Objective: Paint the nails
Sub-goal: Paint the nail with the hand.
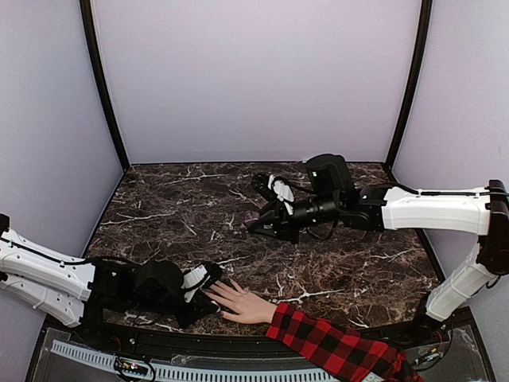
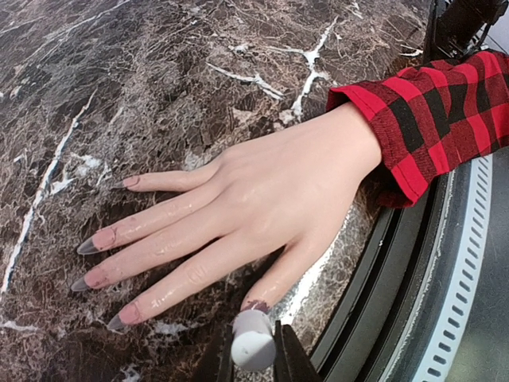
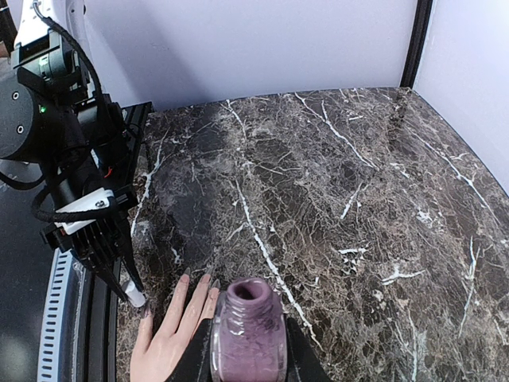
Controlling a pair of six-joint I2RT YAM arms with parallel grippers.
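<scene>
A pale hand [image 2: 270, 199] with a red-and-black plaid sleeve [image 2: 433, 103] lies palm down on the marble table, fingers spread. Its nails [image 2: 87, 245] have long greyish tips. The thumbnail [image 2: 256, 305] carries purple polish. My left gripper [image 2: 254, 354] is shut on a white brush cap [image 2: 253, 341], which stands right at the thumbnail. In the top view the left gripper [image 1: 210, 298] is at the hand [image 1: 245, 305] near the table's front edge. My right gripper [image 3: 248, 358] is shut on an open purple polish bottle [image 3: 248, 330], held at mid-table [image 1: 254, 218].
The dark marble table [image 1: 350, 263] has a black rim and a white perforated strip [image 2: 469, 263] along its near edge. Lilac walls close in the back and sides. The left arm [image 3: 75, 199] shows in the right wrist view, beside the hand [image 3: 171, 338].
</scene>
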